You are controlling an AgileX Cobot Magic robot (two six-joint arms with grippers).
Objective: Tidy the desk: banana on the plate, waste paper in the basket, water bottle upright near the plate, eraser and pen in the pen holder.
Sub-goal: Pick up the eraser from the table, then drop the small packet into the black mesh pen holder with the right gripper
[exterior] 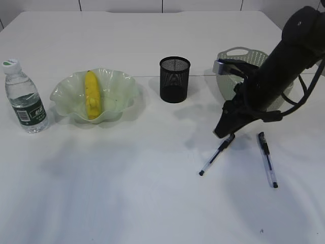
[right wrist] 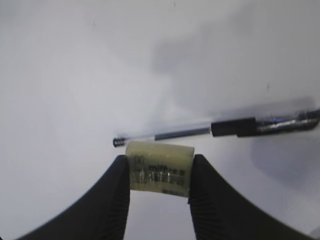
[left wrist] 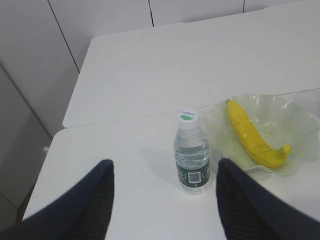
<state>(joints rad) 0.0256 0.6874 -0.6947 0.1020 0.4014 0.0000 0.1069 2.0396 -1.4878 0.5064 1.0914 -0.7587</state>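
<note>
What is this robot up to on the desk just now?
It is tidying. The right gripper holds the eraser between its fingers, low over the table beside one pen; a second pen lies nearby. The banana already sits on the plate, with the water bottle upright beside it. The pen holder and basket wait behind. The left gripper hangs open well back from the bottle.

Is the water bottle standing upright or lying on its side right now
Upright. The water bottle stands on its base with its white cap on top, on the table just left of the plate that holds the banana.
</note>
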